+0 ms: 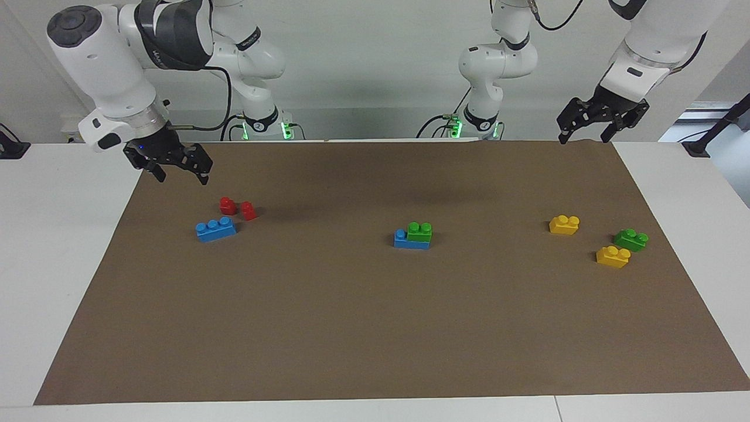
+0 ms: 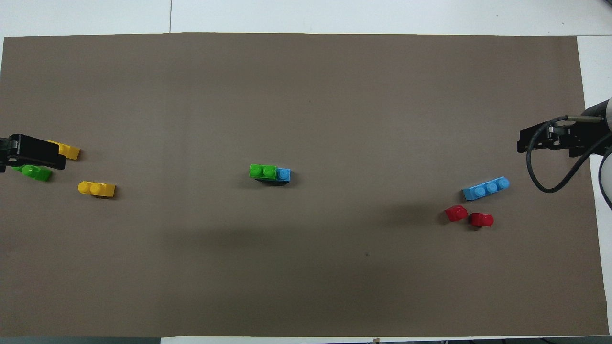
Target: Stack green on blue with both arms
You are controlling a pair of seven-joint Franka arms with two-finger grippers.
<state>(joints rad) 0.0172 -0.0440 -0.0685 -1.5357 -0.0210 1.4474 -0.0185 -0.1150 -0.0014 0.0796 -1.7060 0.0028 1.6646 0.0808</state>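
Observation:
A green brick (image 1: pixel 419 231) sits on one end of a blue brick (image 1: pixel 401 239) in the middle of the brown mat; the pair also shows in the overhead view, green (image 2: pixel 263 171) on blue (image 2: pixel 283 175). A second blue brick (image 1: pixel 215 228) lies alone toward the right arm's end. A second green brick (image 1: pixel 631 239) lies toward the left arm's end. My left gripper (image 1: pixel 583 139) hangs open and empty, high over the mat's edge. My right gripper (image 1: pixel 183 177) hangs open and empty, raised over the mat near the red pieces.
Two yellow bricks (image 1: pixel 564 224) (image 1: pixel 613 256) lie beside the loose green brick. Two small red pieces (image 1: pixel 228 205) (image 1: pixel 249 210) lie beside the lone blue brick, nearer to the robots. White table (image 1: pixel 58 234) surrounds the mat.

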